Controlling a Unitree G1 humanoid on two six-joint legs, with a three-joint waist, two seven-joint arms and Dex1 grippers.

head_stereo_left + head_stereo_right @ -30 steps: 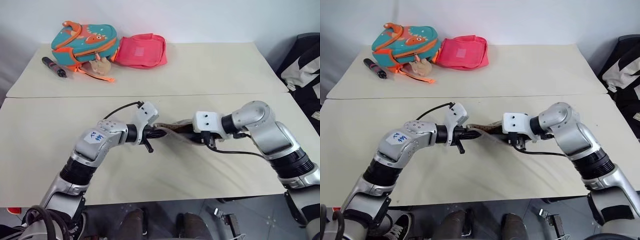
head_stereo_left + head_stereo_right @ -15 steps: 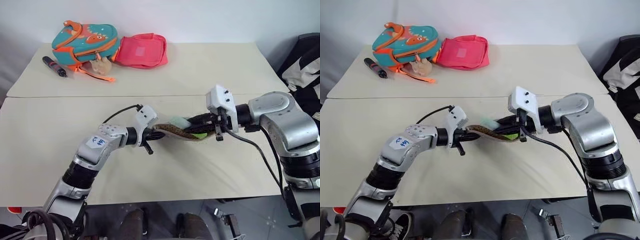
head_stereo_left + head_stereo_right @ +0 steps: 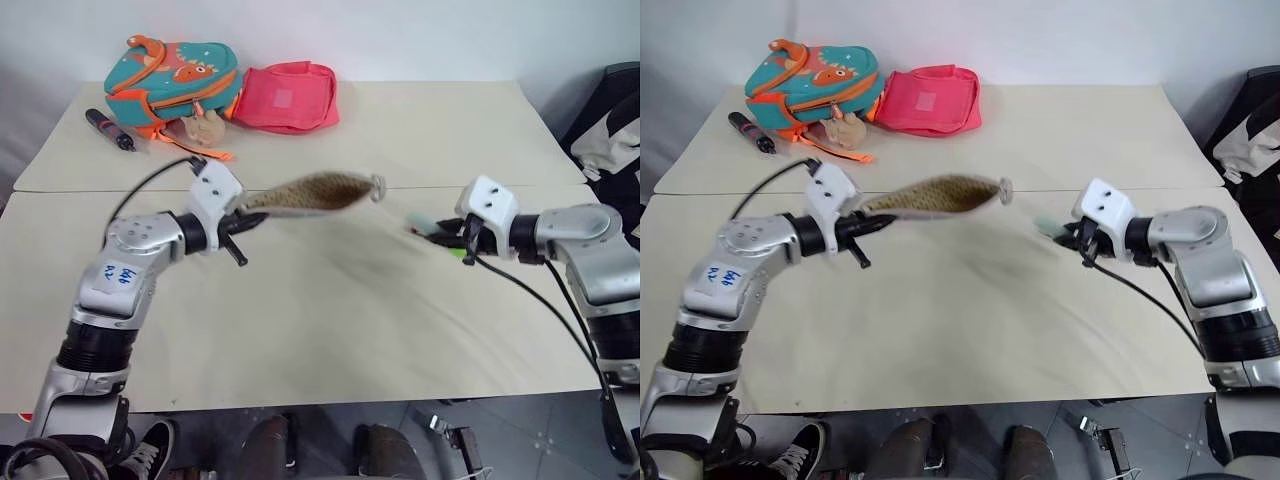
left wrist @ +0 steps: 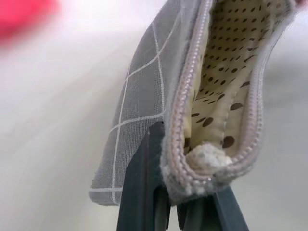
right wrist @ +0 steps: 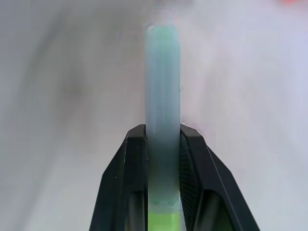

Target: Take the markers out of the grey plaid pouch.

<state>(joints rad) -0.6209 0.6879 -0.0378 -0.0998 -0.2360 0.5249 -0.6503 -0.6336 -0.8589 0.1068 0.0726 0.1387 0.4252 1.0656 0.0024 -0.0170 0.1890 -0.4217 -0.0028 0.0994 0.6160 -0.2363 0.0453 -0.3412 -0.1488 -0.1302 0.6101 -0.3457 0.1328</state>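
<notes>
- Flat grey plaid fabric pouch (image 3: 312, 192), tan speckled lining showing: held in the air above the cream table (image 3: 330, 330), hanging sideways from the left gripper (image 4: 185, 211), whose jaws are pressed together on the zipper-edge corner.
- Thick pale teal marker with bright green cap (image 5: 162, 120): clear of the pouch, pinched between the jaws of the right gripper (image 5: 162, 178) above the table's right half, well apart from the pouch.
- Slim black marker with red end: a red speck sits by the teal marker's tip in the head views; I cannot tell whether that is it or whether it remains inside.
- Risk, marker: the pinch sits near the capped end with a long barrel overhanging; a quick swing could let it pivot or slip out and roll off the table.
- Risk, pouch: only one corner is clamped, mouth held sideways; any remaining content could spill out uncontrolled, or the fabric could pull free.
- Change from a second earlier: both grippers then met at the pouch near the table's middle; now they stand far apart, the pouch lifted leftward, the marker drawn out rightward.
</notes>
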